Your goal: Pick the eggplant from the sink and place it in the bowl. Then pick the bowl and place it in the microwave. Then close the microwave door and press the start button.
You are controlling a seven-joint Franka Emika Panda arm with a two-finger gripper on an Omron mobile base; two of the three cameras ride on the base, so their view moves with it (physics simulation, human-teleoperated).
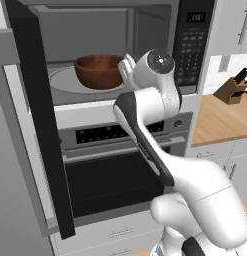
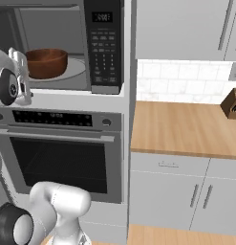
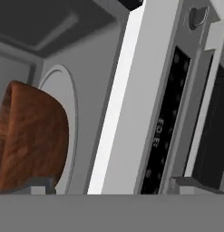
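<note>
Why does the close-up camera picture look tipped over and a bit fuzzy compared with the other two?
Hand view: rolled sideways, so the bowl and oven panel stand on end, with soft, blurry edges. Left base view: upright, even light, the bowl faintly shaded inside the microwave. Right base view: flat rendered light, no glare.

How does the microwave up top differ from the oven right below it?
The microwave stands open, its door swung out to the left; the oven is shut. The microwave holds a wooden bowl on its round tray; nothing shows behind the oven's dark glass. The microwave's keypad runs vertically down its right side; the oven's control strip runs across its top. Both are black and steel, built into one column.
</note>
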